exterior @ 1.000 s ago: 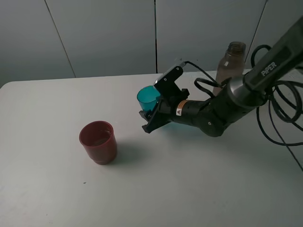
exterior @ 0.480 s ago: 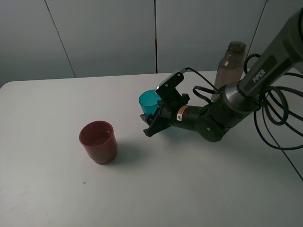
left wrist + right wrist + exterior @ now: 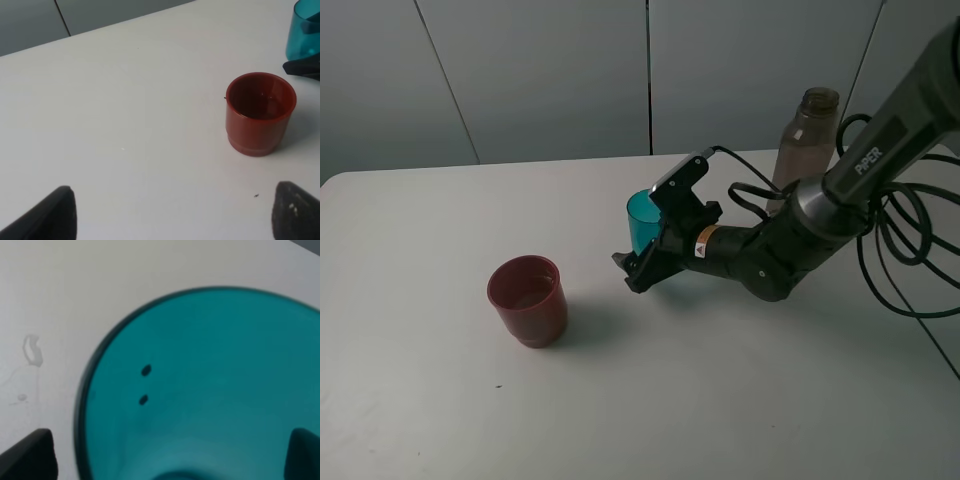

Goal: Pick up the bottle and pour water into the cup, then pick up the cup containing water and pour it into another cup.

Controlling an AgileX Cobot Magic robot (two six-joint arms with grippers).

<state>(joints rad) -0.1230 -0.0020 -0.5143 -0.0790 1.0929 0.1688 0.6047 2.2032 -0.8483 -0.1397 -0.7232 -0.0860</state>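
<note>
White table (image 3: pixel 440 400), grey panelled wall (image 3: pixel 550 70) behind.

The teal-blue translucent cup (image 3: pixel 642 220) stands upright mid-table. The wide dull-red cup (image 3: pixel 528 300) sits upright to its near left, well apart. The tall smoky bottle (image 3: pixel 806 137) stands uncapped far right.

teal cup (image 3: pixel 210 390): base cut off by right wrist edge
bottle (image 3: pixel 804 140): lower part hidden behind right arm (image 3: pixel 790 245)

the high camera is looking down across the counter (image 3: pixel 440 400); the left wrist camera is sharing the red cup (image 3: pixel 260 114); the right wrist camera is pressing close against the teal cup (image 3: pixel 210 390).
</note>
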